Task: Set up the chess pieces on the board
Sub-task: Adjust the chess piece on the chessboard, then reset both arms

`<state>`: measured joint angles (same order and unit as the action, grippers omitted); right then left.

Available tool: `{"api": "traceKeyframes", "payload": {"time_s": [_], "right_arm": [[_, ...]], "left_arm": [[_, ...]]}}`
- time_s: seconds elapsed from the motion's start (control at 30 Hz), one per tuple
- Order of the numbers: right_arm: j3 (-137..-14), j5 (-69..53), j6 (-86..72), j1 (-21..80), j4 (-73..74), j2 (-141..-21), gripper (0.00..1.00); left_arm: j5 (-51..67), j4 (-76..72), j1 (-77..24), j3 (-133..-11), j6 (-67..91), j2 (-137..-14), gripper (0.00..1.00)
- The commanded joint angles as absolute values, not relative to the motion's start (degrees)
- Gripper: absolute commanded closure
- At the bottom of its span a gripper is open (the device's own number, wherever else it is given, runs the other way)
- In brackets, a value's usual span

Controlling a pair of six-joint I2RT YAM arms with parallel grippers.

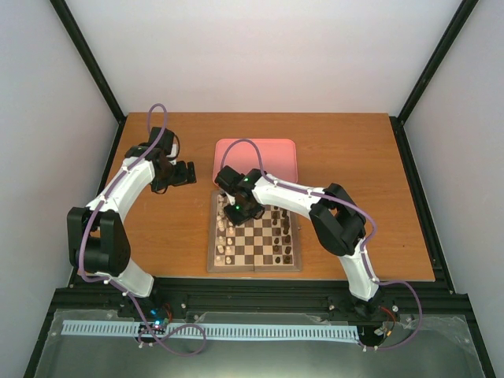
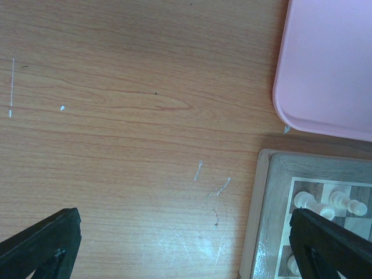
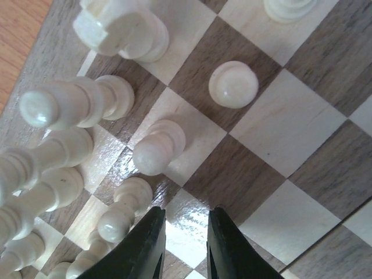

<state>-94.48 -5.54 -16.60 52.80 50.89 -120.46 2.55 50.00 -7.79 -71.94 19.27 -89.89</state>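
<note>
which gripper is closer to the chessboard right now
Right. The right gripper hangs directly over the board, above its far-left squares among the chess pieces. The left gripper is off the board, over bare table past its far-left corner.

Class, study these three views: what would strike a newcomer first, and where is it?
The right gripper, narrowly open and empty, hangs over the far-left corner of the board among crowded cream chess pieces. Behind the board lies a pink tray; the left gripper hovers open over the table to its left.
</note>
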Motion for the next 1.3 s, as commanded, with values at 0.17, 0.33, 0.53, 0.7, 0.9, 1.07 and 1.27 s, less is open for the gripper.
{"api": "traceKeyframes", "payload": {"time_s": [0.17,0.33,0.53,0.7,0.9,1.07,1.27], "right_arm": [[-96.8,0.7,-16.8,51.9,53.5,-117.4,0.65],[-100.6,3.6,-14.9,50.5,55.8,-115.3,0.01],[-107.8,1.9,-12.6,48.5,59.2,-114.1,0.00],[-108.9,0.6,-13.2,46.8,58.7,-110.2,0.00],[-109.6,2.6,-12.8,45.0,61.0,-107.2,0.00],[-108.9,3.9,-13.6,43.9,60.9,-103.8,0.00],[-108.9,6.0,-13.0,42.6,60.6,-101.6,0.00]], "left_arm": [[2.2,50.1,-8.0,-74.7,18.8,-90.5,0.00],[1.7,51.1,-8.0,-76.9,18.8,-90.5,0.00],[0.3,53.2,-8.0,-80.9,19.2,-90.1,0.00],[-0.2,54.8,-8.0,-83.7,19.6,-89.1,0.00],[-1.1,56.4,-8.0,-84.7,19.6,-88.1,0.00],[-0.7,57.2,-8.0,-84.3,19.7,-87.3,0.00],[-0.6,57.2,-8.0,-83.6,19.7,-86.9,0.00]]}}
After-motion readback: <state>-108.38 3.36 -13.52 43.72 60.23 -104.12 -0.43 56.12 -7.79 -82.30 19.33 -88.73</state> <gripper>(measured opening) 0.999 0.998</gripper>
